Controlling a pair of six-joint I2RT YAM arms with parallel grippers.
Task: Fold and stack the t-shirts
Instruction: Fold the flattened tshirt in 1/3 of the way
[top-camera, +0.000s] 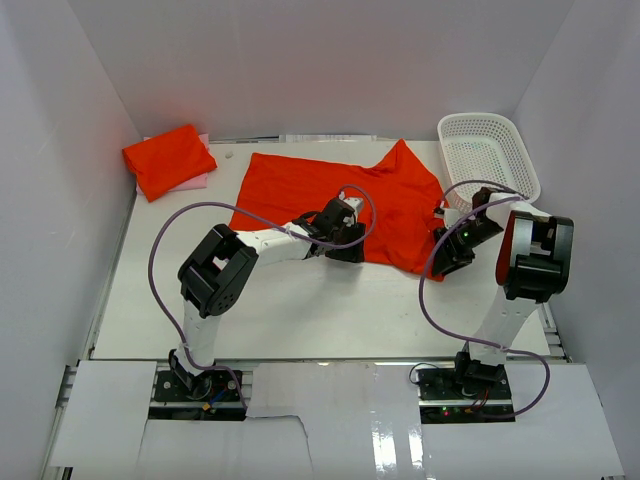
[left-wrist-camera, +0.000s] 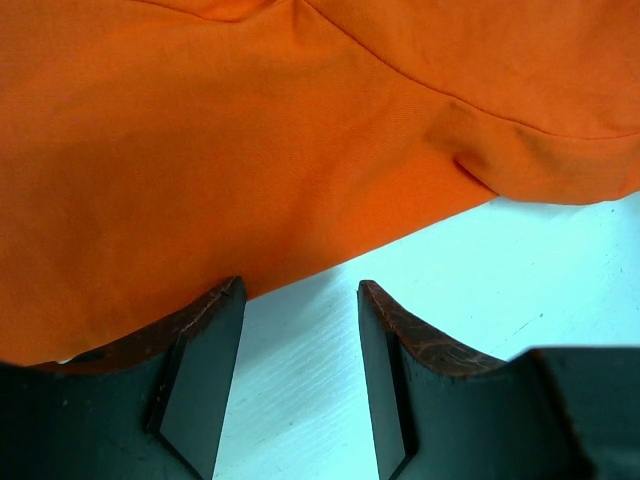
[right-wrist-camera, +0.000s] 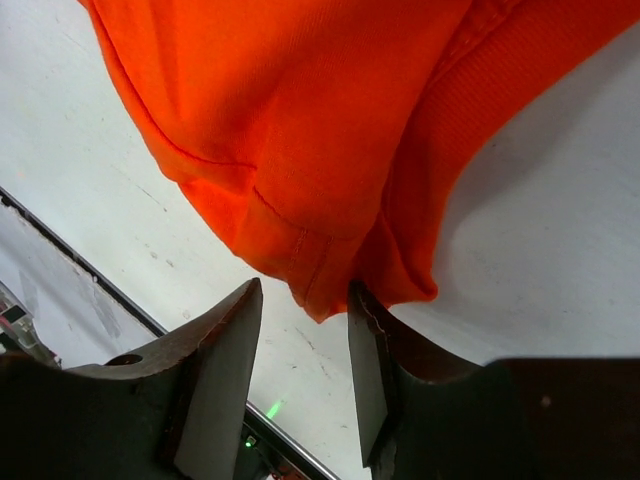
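Two arms at the near hem: the spread t-shirt lies flat just left of the white basket, its long axis running leftward away from the basket, while a folded t-shirt sits well apart, farther left again. Your right gripper, the one closer to the basket, has its jaws partly apart, with the shirt's near corner dipping into their mouth and brushing one finger, not visibly pinched. Your left gripper, farther from the basket, stands wider, with the hem lying straight ahead across both fingertips and table showing between them. The coming fold looks to turn on both grippers taking that hem, which lies on their far side, and carrying it across the long axis.
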